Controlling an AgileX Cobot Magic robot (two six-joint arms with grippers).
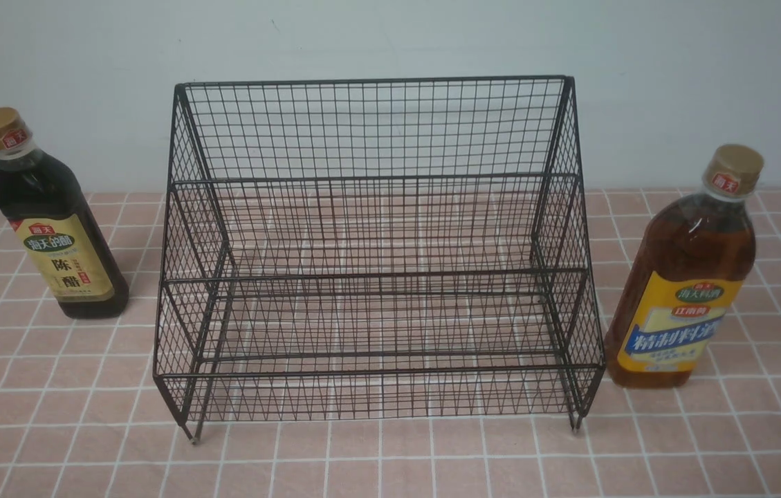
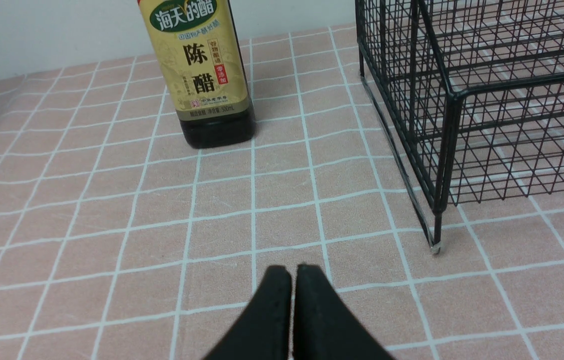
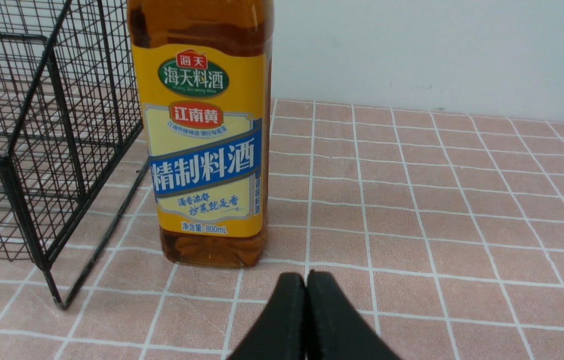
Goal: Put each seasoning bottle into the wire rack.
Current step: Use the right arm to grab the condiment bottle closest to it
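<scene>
Black rubbery fingers are pressed together on both arms, and neither one grasps anything. In the left wrist view the left gripper (image 2: 293,272) shows its two fingers side by side with only a hairline slit between them. It hangs over the pink checked tablecloth (image 1: 390,456) and touches no bottle. The dark bottle (image 1: 51,228) stands upright ahead of it, well apart from the fingertips. It has a gold cap, an olive-gold label and near-black liquid.

The right gripper (image 3: 305,280) is clenched the same way, its fingers meeting along their inner edges with no gap to be seen. It points at the amber bottle (image 1: 684,283), which stands upright near the fingertips but clear of them. That bottle carries a yellow-and-blue label and a gold cap.

From the front, the wire rack (image 1: 373,81) sits in the middle of the cloth with its tall back toward the pale wall (image 1: 390,34). Both bottles stand outside it on the cloth. The dark one is to its left, with a clear stretch of cloth between them. The amber one is just beside its right side, close to the front right leg.
</scene>
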